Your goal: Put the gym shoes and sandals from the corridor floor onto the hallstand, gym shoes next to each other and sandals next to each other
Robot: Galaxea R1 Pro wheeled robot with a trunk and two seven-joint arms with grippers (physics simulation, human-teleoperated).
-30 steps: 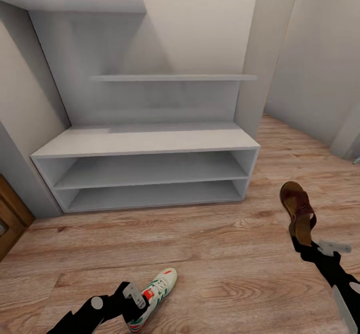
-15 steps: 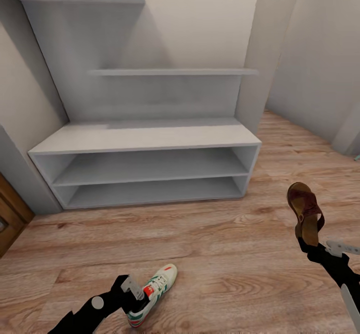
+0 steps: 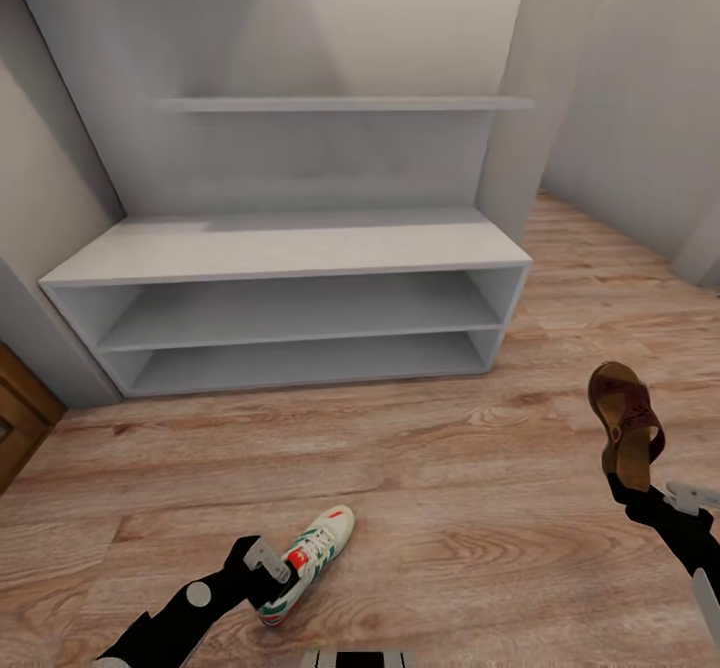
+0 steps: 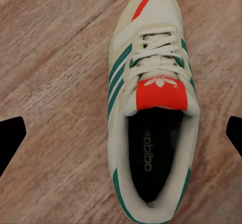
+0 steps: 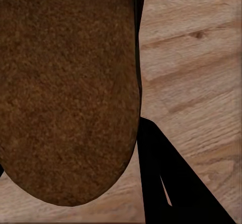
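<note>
While the pale grey hallstand [image 3: 285,248], a low bench top over 2 open shelf slots with a floating shelf above it, stands against the wall ahead in the head view, both arms hang low over the light brown wood-plank floor [image 3: 420,508] in front of it.

The left gripper [image 3: 272,573] is at the heel end of a low white lace-up gym shoe [image 3: 308,563] with green side stripes and an orange-red tongue patch. In the left wrist view that shoe [image 4: 151,108] lies between the 2 dark fingertips [image 4: 11,138], which stand wide apart at the frame's edges with bare floor between each tip and the shoe. Whether the shoe rests on the planks or is lifted clear, I cannot tell; from the head view its toe points toward the rack.

The right gripper [image 3: 628,483] has its jaws closed on the heel end of a flat dark brown leather sandal [image 3: 625,423], held clear of the floor with its toe up and away from the robot. In the right wrist view the sandal's brown sole [image 5: 68,90] sits close against the camera, a black finger [image 5: 161,183] beside it.

Both shoes are well short of the hallstand.
</note>
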